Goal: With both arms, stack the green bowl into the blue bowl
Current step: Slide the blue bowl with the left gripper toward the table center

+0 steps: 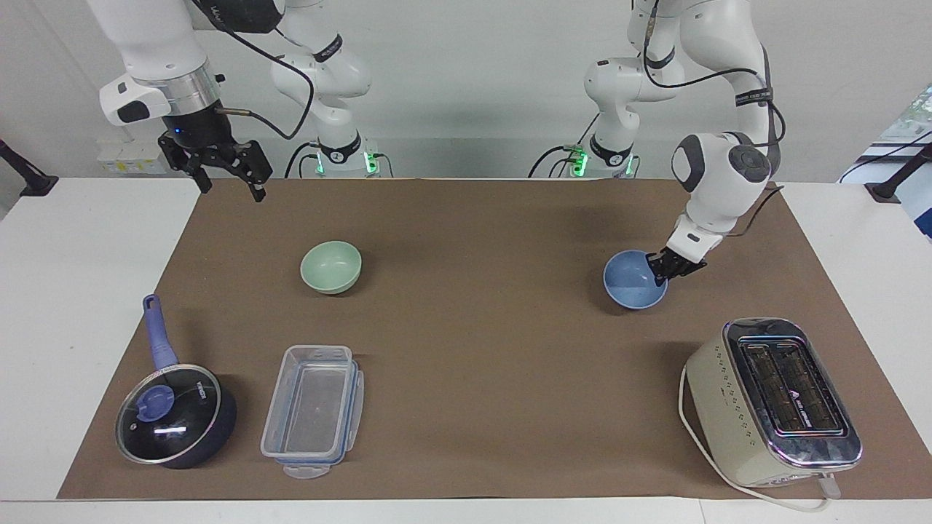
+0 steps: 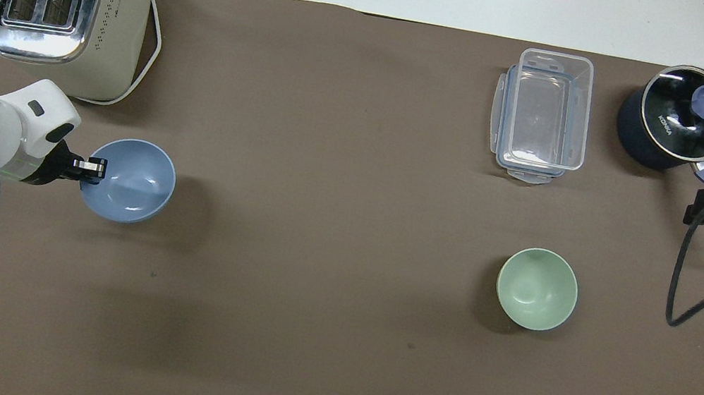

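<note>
Colour-wise: flat brown mat [image 1: 473,218] over a white table [image 1: 73,255]. Plain medium-blue bowl [image 1: 632,284], plain pale mint-green bowl [image 1: 331,267]. Cream toaster [image 1: 772,400] with a shiny chrome top and rows of small dots down its side. Dark navy saucepan [image 1: 175,416], periwinkle handle and lid knob. Clear plastic container [image 1: 313,409] with blue-tinted clips. Arms are white, grippers black.

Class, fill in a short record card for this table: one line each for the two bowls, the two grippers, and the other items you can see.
blue bowl: toward the left arm's end of the table, rim pinched by the left gripper
green bowl: alone on the brown mat, toward the right arm's end
left gripper: shut on the blue bowl's rim
right gripper: open, raised, holding nothing, waiting
toaster: farther from the robots than the blue bowl
clear container: beside the lidded pot
</note>
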### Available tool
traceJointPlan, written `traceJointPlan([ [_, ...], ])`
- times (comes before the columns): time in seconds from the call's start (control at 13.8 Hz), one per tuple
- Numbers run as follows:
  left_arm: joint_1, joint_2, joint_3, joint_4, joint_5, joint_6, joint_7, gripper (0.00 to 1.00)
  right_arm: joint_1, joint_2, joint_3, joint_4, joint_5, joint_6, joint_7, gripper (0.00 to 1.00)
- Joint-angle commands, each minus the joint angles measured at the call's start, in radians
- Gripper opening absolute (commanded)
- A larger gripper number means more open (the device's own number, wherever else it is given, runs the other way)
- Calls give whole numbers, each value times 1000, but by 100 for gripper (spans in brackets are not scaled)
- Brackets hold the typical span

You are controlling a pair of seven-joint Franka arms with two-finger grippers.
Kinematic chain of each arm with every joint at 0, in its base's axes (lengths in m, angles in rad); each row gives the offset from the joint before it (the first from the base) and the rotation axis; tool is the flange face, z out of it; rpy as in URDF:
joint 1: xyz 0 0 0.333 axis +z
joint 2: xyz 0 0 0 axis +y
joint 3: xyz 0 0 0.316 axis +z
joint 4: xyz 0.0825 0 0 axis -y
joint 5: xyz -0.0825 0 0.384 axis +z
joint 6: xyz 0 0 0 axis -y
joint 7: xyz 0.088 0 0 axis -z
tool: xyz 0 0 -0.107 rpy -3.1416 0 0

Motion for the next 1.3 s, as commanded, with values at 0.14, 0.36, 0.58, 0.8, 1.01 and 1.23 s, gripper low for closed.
traceJointPlan([
  [0.14, -108, -6, -21, 26, -7, -21, -109, 0, -12, -20, 3, -16, 2, -7, -29, 100],
  [0.36, -210, -6, -21, 25, -9, 14, -215, 0, -12, -20, 4, -16, 2, -7, -29, 100],
  [0.58, -316, -1, -21, 19, -18, 80, -329, 0, -12, -20, 3, -16, 2, -7, -29, 100],
  [0.8, -382, 8, -23, 14, -23, 119, -383, 0, -12, -20, 3, -16, 2, -7, -29, 100],
  [1.01, -452, 17, -21, -15, -35, 186, -409, 0, -12, -20, 3, -16, 2, -7, -29, 100],
  [1.23, -510, 55, -23, -34, -42, 266, -440, 0, -12, -20, 3, -16, 2, -4, -29, 100],
])
